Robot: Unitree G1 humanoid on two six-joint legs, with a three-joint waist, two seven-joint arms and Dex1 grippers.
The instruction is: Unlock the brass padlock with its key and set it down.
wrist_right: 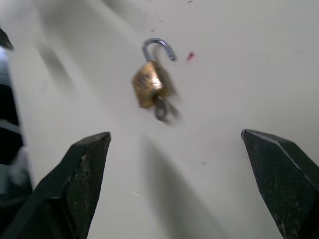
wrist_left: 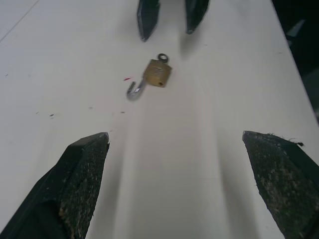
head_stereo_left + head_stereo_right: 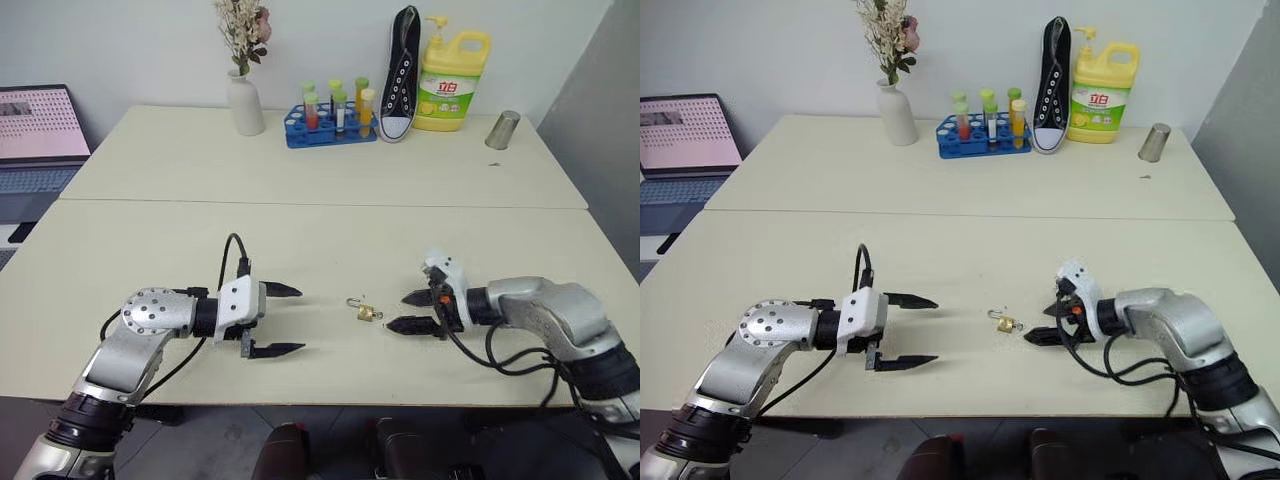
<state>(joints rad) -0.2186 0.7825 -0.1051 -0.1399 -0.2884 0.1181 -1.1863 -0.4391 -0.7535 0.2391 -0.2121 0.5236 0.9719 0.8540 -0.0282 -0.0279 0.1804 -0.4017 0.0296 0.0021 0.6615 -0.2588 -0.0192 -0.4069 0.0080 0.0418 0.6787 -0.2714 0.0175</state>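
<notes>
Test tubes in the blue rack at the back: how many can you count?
6 capped test tubes visible in the blue plastic rack: green, red-filled, yellow-green, dark, yellow, orange. More may be hidden.

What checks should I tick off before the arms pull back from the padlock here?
1. brass padlock lies on the table: ok.
2. Shackle swung open: ok.
3. Key in the lock body: ok, a key ring shows at its base.
4. right gripper jaws open, apart from the padlock: ok.
5. left gripper jaws open, holding nothing: ok.
6. Padlock well in from the table edge: ok.
</notes>
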